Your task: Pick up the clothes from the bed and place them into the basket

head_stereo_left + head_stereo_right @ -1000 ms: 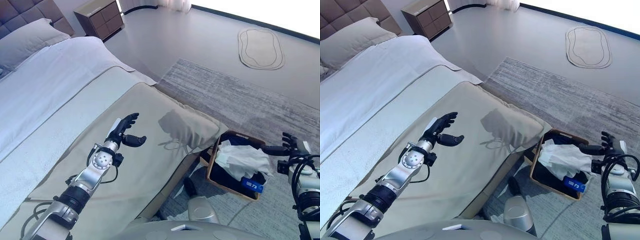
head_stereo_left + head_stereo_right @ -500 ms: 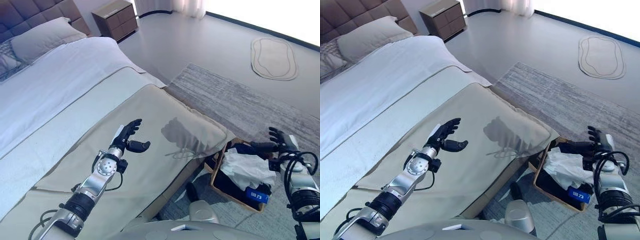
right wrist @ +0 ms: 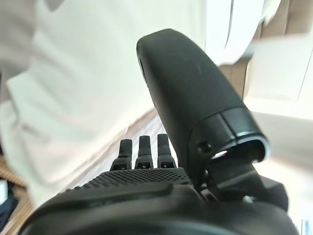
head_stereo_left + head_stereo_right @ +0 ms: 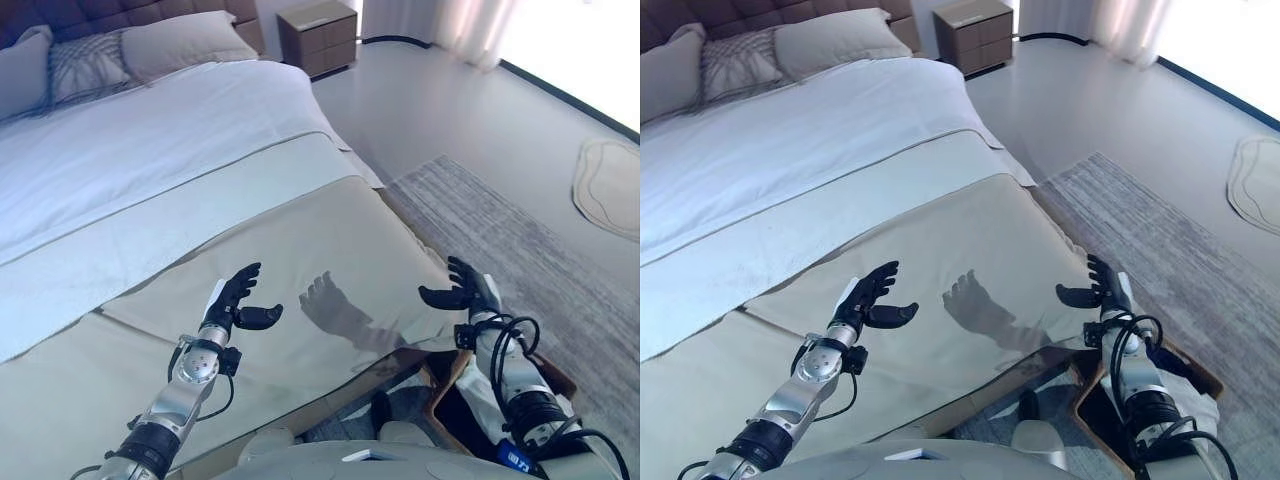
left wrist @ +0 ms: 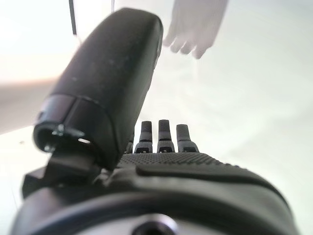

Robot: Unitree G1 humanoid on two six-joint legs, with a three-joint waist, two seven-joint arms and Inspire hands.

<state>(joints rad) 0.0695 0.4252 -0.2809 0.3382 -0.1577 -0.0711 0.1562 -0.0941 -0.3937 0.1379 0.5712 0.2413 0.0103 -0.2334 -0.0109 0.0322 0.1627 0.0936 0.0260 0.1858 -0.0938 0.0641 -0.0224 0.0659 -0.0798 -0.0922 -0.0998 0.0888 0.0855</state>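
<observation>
- Beige blanket (image 4: 330, 240) covers the bed (image 4: 150, 150); nightstand (image 4: 318, 36) beyond.
- Left hand (image 4: 232, 300) above blanket, fingers spread, empty.
- Right hand (image 4: 462, 294) by the bed corner, fingers apart; basket (image 4: 1196, 368) beneath its arm.

Silver-grey arms, dark robot hand (image 4: 233, 301)

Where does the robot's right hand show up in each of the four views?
Left eye view: right hand, lower right, fingers open, over the bed's corner.
Right eye view: right hand, right of centre, same pose.
Left wrist view: not in it.
Right wrist view: its own dark bulk fills the lower part.
Shared landmark: the nightstand at the top of both eye views.
</observation>
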